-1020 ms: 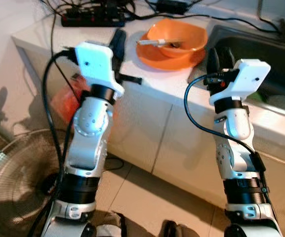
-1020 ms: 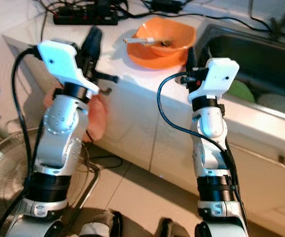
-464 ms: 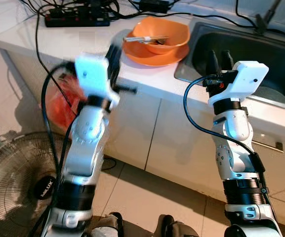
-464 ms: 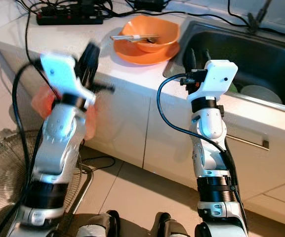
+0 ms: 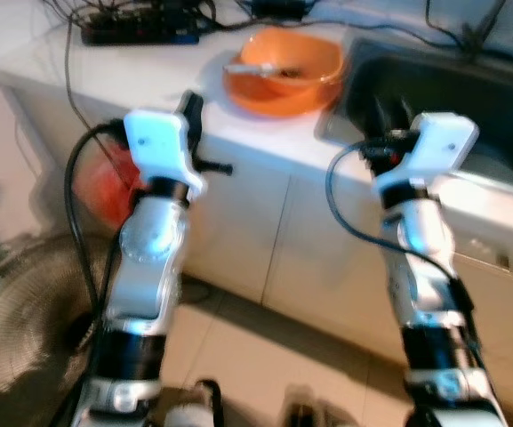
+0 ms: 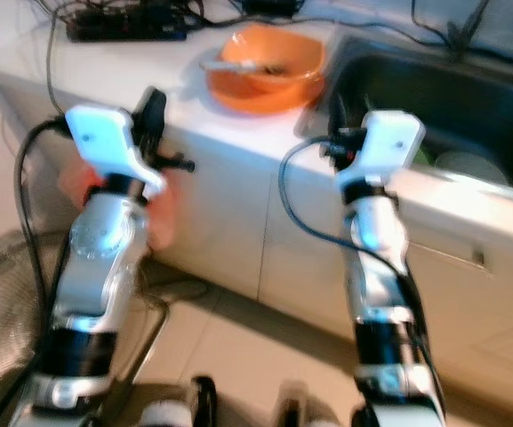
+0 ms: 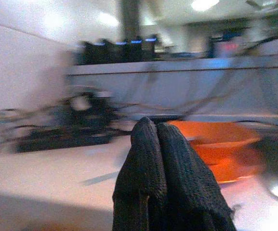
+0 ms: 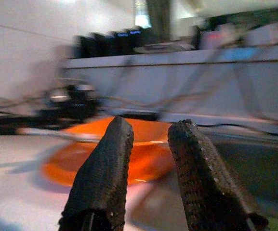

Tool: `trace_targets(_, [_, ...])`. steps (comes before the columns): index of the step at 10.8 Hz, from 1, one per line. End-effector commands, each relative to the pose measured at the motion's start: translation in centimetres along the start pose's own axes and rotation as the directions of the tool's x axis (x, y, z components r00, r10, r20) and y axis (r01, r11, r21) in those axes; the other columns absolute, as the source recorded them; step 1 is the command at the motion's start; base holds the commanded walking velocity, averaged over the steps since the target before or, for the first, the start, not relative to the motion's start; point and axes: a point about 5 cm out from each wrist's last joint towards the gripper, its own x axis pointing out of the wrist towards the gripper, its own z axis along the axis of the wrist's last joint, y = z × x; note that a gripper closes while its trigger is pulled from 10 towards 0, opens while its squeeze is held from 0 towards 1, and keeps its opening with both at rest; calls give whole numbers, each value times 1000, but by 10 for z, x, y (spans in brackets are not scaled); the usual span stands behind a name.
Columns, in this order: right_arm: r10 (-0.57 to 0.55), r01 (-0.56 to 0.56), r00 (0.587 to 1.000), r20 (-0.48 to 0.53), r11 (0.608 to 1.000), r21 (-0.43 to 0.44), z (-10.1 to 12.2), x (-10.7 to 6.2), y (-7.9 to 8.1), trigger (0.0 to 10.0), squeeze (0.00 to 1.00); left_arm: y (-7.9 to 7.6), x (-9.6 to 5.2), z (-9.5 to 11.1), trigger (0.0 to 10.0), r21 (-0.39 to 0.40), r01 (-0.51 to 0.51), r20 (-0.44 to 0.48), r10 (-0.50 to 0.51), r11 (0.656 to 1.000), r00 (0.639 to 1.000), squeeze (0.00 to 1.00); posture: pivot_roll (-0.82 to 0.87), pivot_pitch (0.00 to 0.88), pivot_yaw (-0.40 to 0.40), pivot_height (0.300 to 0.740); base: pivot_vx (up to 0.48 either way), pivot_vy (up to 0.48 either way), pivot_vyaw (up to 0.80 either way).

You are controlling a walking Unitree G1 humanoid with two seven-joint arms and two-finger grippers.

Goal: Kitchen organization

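The orange bowl (image 5: 284,59) looks like smooth, glossy plastic on a pale, polished counter (image 5: 238,133). Beside the bowl, the sink (image 6: 434,98) is dark brushed metal. Both grippers' fingers (image 8: 105,178) are matt black with a rough, knurled texture.

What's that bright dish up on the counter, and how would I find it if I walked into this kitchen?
Start at the white kitchen counter and go to the dark metal sink set into it. Just beside the sink's edge sits a round orange bowl on a matching orange plate, with a utensil lying across it. It is the only vivid orange thing there; the black power strip lies farther along.
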Motion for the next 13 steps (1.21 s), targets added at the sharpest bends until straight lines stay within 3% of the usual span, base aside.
trace_targets(1, [9,-9,1000,-14,1000,-1,-3,-2,1,10000,0,1,0,-2,10000,10,-8,-17,8,1000,1000,0,199,178,-21,740,337,0,0])
trace_targets(4, [16,-15,999,-34,1000,5,-5,-2,2,10000,0,-1,0,-3,10000,15,-2,-22,2,1000,1000,0,198,172,-18,740,356,0,-252])
trace_targets(6, [19,-19,999,-27,1000,1,-5,-2,3,10000,0,-4,-1,-2,10000,5,20,-10,-20,1000,1000,0,200,167,-17,740,0,0,0])
trace_targets(13, [16,-16,998,-56,1000,13,-9,-1,3,10000,0,-8,-3,1,10000,-20,48,5,-48,999,999,0,205,174,-21,740,0,0,-758])
